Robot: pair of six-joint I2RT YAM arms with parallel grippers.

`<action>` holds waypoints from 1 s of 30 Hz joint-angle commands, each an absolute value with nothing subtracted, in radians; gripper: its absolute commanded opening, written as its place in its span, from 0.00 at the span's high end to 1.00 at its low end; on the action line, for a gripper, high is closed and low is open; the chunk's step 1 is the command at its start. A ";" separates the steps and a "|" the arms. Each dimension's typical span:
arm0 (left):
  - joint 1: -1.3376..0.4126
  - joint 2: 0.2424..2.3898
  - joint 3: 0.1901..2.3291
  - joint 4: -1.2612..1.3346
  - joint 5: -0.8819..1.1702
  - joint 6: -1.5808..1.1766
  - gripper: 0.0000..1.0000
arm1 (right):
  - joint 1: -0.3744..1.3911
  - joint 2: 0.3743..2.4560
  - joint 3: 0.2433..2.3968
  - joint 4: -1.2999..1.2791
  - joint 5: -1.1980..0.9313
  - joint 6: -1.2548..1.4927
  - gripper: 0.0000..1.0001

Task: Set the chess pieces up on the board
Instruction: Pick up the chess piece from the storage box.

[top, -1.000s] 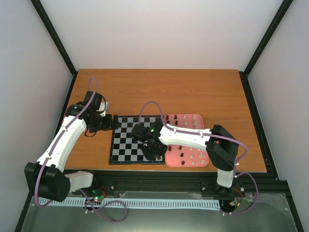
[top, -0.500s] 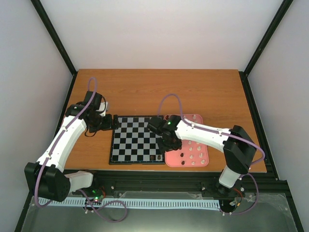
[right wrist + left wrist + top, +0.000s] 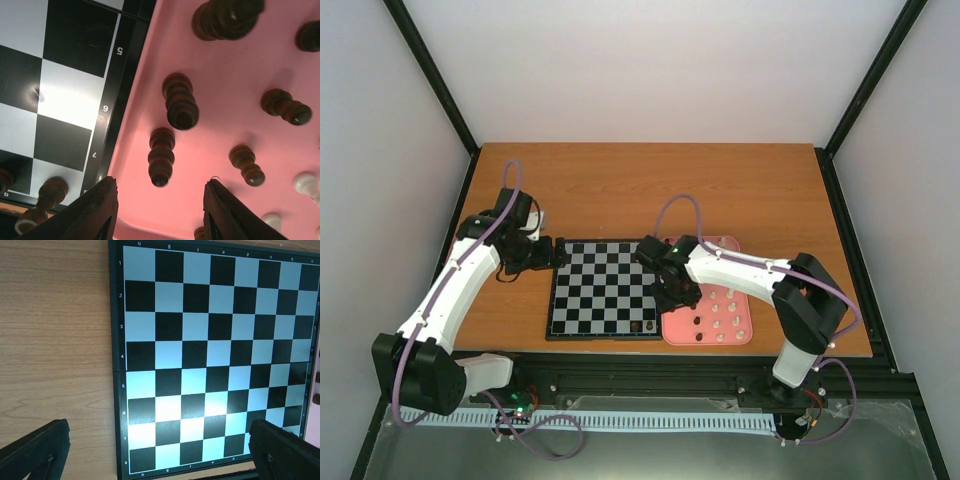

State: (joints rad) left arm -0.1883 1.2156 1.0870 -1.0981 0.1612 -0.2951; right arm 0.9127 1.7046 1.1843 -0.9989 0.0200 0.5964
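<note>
The right gripper [image 3: 670, 297] is seen released, its two black fingers [image 3: 90, 215] spread apart with nothing clasped between them, and it is held low over the left part of a pink rectangular plastic tray [image 3: 225, 130], close to the tray's edge beside the board. A small dark brown chess piece [image 3: 161, 161] is seen standing on the tray in line with the gap between the fingers, untouched by either, and a taller dark brown piece [image 3: 180, 102] is set just beyond it. Further dark pieces and a few cream-white pieces [image 3: 305, 182] are spread over the rest of the tray. The square chessboard of black and pale grey squares [image 3: 600, 290] is laid just beside the tray, on its left, on the orange-brown wooden table [image 3: 620, 190]. Two dark brown pieces [image 3: 50, 192] are found on the board's near right corner squares. The left gripper [image 3: 556, 252] is held at the board's far left corner, its fingers [image 3: 35, 450] parted wide and nothing held.
</note>
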 commanded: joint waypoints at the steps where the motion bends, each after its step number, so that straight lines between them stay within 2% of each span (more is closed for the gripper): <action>1: -0.193 1.232 1.101 -1.092 0.161 -0.290 0.00 | 0.905 1.739 1.171 -0.951 -0.004 0.561 0.53; 11: -0.193 1.251 1.105 -1.086 0.164 -0.288 0.00 | 0.898 1.774 1.166 -0.931 -0.009 0.551 0.57; 17: -0.193 1.262 1.111 -1.086 0.167 -0.288 0.00 | 0.893 1.791 1.167 -0.928 -0.005 0.544 0.63; 20: -0.194 1.264 1.112 -1.085 0.169 -0.289 0.00 | 0.891 1.799 1.168 -0.929 0.004 0.545 0.70; 23: -0.193 1.263 1.107 -1.081 0.171 -0.290 0.00 | 0.891 1.807 1.173 -0.930 0.009 0.543 0.72; 26: -0.193 1.261 1.102 -1.080 0.172 -0.288 0.00 | 0.891 1.813 1.180 -0.936 0.013 0.542 0.82; 30: -0.193 1.255 1.101 -1.082 0.173 -0.288 0.00 | 0.890 1.797 1.184 -0.955 0.014 0.544 0.88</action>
State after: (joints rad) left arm -0.1883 1.2613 1.0870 -1.0950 0.1638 -0.2947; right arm 0.8978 1.8023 1.1732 -0.9371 -0.0059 0.5411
